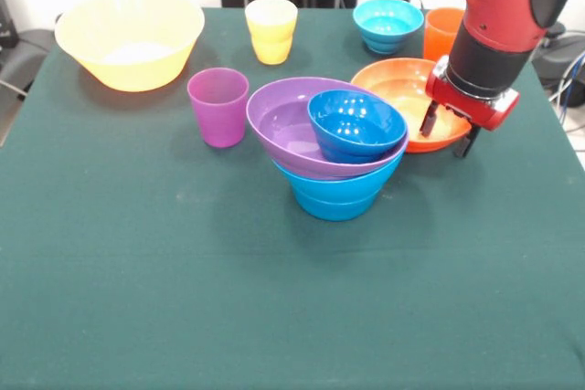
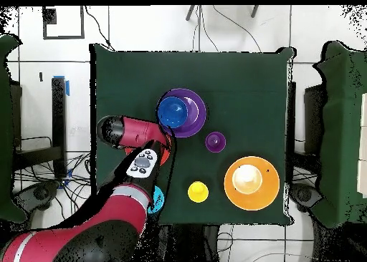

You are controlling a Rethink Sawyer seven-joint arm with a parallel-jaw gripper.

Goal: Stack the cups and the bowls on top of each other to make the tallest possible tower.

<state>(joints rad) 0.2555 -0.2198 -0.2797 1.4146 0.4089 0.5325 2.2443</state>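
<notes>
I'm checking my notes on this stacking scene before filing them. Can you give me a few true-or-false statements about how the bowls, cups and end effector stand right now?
1. The small dark blue bowl sits inside the wide purple bowl. True.
2. The purple bowl rests on the table. False: it sits tilted on a mid-blue bowl.
3. The end effector hangs over the wide orange bowl. True.
4. The purple cup is stacked on the tower. False: it stands on the table beside it.
5. The large yellow bowl holds the yellow cup. False: they stand apart.
</notes>
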